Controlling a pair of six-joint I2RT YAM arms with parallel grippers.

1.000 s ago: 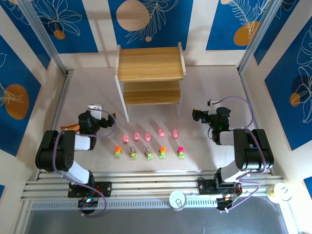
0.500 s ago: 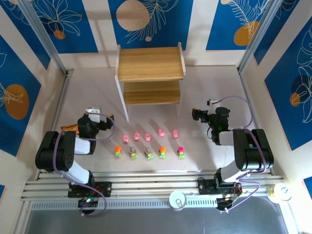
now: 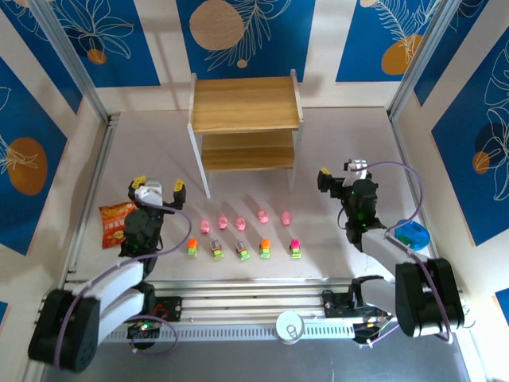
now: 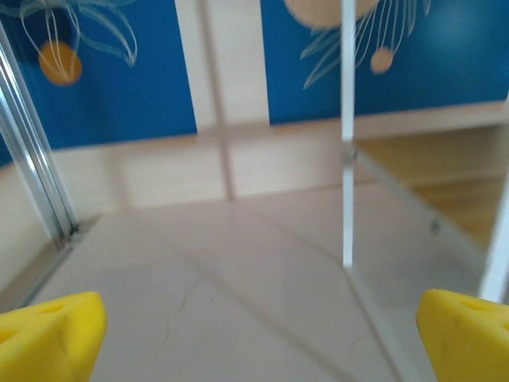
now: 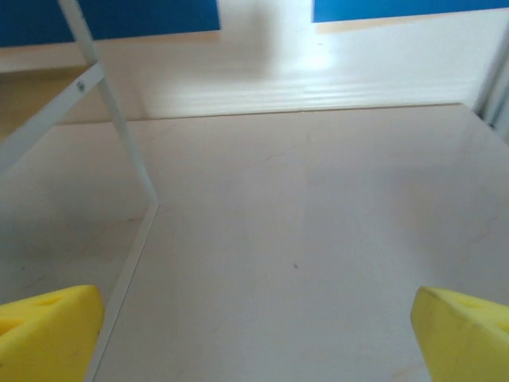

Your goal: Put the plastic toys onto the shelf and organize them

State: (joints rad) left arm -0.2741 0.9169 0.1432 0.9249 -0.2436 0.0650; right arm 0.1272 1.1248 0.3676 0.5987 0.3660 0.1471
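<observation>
Plastic toys (image 3: 241, 222) in two rows before shelf (image 3: 245, 119), left tool (image 3: 159, 183) spread, right tool (image 5: 254, 334) spread

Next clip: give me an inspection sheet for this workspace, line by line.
Surface: pale table, no spills seen.
Job's things: five pink pigs and five blocky toys in two rows on the table before the shelf; none seen on it.
Clutter: orange snack bag at left, blue bowl at right.
Grippers: left gripper and right gripper both open, holding nothing.
Cables: purple cables loop along both arms, off the toys.
Surroundings: blue patterned walls, metal rail at near edge.
</observation>
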